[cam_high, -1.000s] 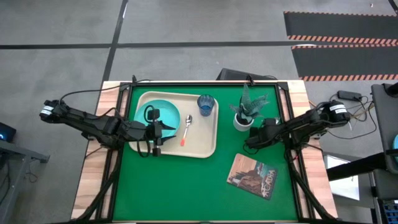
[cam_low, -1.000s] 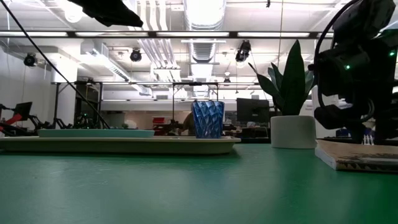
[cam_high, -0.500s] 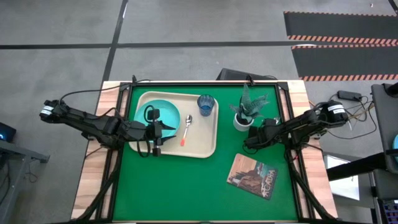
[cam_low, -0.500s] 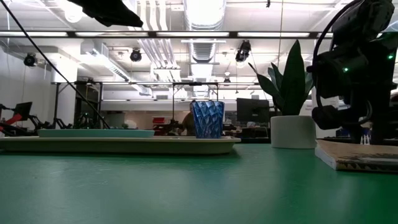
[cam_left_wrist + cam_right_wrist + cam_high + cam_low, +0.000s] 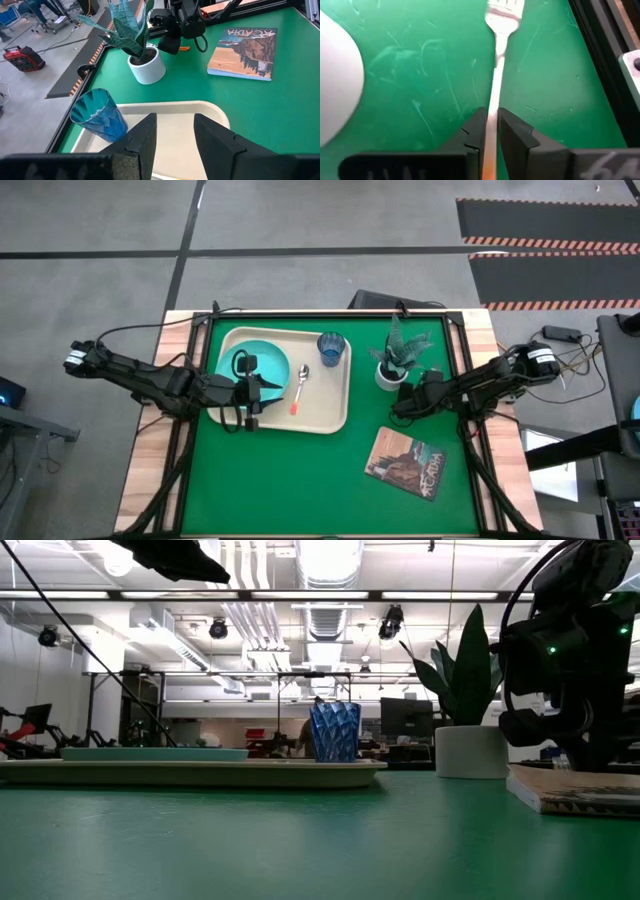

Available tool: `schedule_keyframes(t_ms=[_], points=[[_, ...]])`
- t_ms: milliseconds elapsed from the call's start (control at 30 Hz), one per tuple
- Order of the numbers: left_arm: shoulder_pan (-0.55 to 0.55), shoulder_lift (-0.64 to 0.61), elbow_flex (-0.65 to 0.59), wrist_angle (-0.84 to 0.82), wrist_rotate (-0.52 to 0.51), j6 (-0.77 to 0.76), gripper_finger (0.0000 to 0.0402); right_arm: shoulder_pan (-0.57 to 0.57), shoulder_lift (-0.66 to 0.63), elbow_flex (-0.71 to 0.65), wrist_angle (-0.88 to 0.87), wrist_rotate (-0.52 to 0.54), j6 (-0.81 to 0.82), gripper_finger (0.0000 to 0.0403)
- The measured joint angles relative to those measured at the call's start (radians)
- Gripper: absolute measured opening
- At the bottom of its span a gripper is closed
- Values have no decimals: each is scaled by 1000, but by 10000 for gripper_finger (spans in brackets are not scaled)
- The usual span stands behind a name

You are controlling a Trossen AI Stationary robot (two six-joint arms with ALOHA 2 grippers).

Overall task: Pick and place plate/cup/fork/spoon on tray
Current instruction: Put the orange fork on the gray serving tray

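Note:
The cream tray [image 5: 330, 415] holds the turquoise plate [image 5: 262, 360], the blue cup [image 5: 331, 348] and the spoon [image 5: 300, 388]. The fork [image 5: 501, 30] lies on the green mat by the white plant pot, its tines pointing away from my right gripper [image 5: 491, 119], which is shut on it. In the high view the right gripper [image 5: 398, 408] covers the fork. In the left wrist view an orange bit of the fork's handle [image 5: 184, 48] shows under that gripper. My left gripper [image 5: 172, 135] hovers open over the tray, beside the plate, with nothing between its fingers. My right gripper pinches the fork between its two fingers at the neck [image 5: 493, 112], where the metal runs into the red-orange handle. The fingers [image 5: 476, 131] come slanting down from the table's right side and lie along the fork. The fork rests flat on the mat.
A white pot with a green plant [image 5: 393, 365] stands just beyond the right gripper. A picture-covered book [image 5: 405, 463] lies near the table's front right. A raised black frame [image 5: 600, 45] edges the mat on the right.
My right gripper has crept a little toward the table's left edge, staying low over the mat by the plant pot. The tray and the things on it have kept their places.

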Motion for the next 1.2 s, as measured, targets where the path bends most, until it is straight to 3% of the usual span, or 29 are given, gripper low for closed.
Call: schedule_keyframes(t_ms=[300,700,1200], points=[[0,0,0,0,0,22,117,3,-28,-1,-10,-46,-42,14],[0,0,0,1,0,29,117,3,-167,-5,-50,-147,-109,10],[0,0,1,112,-3,184,117,18,-306,6,-40,-241,-210,11]])
